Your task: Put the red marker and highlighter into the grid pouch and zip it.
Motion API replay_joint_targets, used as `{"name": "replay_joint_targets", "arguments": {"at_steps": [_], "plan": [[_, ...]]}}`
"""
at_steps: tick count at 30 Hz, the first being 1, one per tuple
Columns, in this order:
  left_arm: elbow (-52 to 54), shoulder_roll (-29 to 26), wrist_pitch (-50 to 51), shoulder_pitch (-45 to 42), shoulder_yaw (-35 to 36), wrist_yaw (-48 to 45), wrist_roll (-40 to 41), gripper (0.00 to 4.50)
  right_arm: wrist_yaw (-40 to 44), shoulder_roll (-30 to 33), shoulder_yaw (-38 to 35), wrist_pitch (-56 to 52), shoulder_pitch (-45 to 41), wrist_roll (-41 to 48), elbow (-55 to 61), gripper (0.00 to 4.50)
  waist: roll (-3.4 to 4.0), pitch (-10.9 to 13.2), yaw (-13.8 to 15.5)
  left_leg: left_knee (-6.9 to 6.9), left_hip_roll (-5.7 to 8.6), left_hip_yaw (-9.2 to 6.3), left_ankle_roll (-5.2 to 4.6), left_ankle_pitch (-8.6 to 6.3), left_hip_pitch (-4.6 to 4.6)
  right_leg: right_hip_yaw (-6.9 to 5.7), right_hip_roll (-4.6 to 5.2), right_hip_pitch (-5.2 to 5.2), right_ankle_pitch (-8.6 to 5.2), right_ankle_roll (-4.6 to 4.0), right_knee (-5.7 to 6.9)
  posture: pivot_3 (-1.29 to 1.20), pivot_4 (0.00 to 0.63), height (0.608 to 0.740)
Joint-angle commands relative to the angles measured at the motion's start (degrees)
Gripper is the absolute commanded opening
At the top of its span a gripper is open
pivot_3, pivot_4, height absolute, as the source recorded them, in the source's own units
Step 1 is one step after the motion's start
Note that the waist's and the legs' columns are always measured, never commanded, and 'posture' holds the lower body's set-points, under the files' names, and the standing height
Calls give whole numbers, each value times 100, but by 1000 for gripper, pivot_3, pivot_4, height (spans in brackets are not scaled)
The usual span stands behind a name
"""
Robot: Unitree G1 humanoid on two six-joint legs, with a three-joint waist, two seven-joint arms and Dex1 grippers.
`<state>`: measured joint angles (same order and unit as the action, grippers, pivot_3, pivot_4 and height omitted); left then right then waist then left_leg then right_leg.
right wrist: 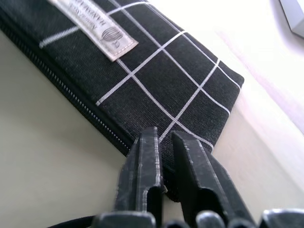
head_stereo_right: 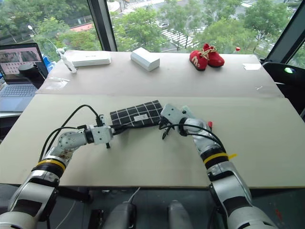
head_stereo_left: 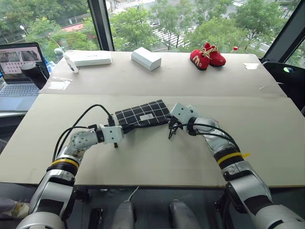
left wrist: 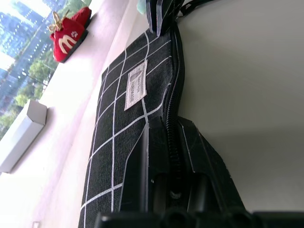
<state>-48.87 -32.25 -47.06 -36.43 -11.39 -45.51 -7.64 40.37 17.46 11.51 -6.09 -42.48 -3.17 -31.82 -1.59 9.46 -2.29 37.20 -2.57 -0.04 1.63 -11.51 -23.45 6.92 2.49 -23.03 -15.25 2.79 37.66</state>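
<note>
Left gripper [left wrist: 173, 142] clamped on the zipper edge at one end of the grid pouch [head_stereo_left: 142, 113]. Right gripper [right wrist: 172, 142] at the pouch's far end, fingers slightly parted (grip on fabric hard to confirm). Pouch flat on table [head_stereo_left: 267, 129], label up. Zipper pull hidden; pair of red shoes [head_stereo_left: 207, 55] well beyond pouch.

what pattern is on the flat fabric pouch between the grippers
Black fabric with a white grid of thin lines, plus a small white label; the flat grid pouch shows best in the right wrist view.
</note>
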Motion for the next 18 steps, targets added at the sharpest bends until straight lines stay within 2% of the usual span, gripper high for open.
{"name": "replay_joint_targets", "arguments": {"at_steps": [1, 4, 7, 10, 14, 18], "plan": [[135, 38, 499, 222, -17, -217, 139, 0, 211, -150, -635, -710, -69, 868, 516, 2167, 1, 0, -16, 0, -1, 0, 0, 0, 0, 0, 0, -1, 0, 0, 1, 0, 150, 730], [406, 131, 782, 368, 119, -215, 366, 0, 662, -35, -1286, -1891, -177, 1979, 1231, 3133, 2, 1, -12, 0, 0, -1, 0, 0, -5, -1, 0, -5, 0, 0, 0, 0, 150, 730], [774, 257, 1087, 489, 237, -175, 559, 0, 632, 255, -1583, -2459, -106, 2326, 1850, 3133, 2, 1, 13, 0, 0, -5, 0, 0, -24, -3, 2, -13, 0, 0, -4, 0, 150, 730], [1103, 351, 1382, 592, 340, -123, 688, 0, 516, 427, -1584, -2876, 146, 2459, 2428, 3133, 2, 1, 15, -1, 0, -8, 0, -1, -29, -7, 2, -16, 0, 1, -10, 0, 150, 730], [1528, 445, 1759, 709, 430, -113, 819, 0, 194, 484, -1194, -3109, 672, 2145, 2945, 3133, 2, 2, 2, -3, 0, -10, 0, -1, -32, -7, 0, -18, -1, 2, -12, 0, 150, 730], [1822, 488, 2054, 751, 494, -97, 912, 0, -289, 421, -684, -2673, 917, 1478, 2731, 3133, 0, 2, -16, -2, 2, -8, 0, 0, -38, -3, 1, -26, -1, 2, -12, 0, 150, 730]]}}
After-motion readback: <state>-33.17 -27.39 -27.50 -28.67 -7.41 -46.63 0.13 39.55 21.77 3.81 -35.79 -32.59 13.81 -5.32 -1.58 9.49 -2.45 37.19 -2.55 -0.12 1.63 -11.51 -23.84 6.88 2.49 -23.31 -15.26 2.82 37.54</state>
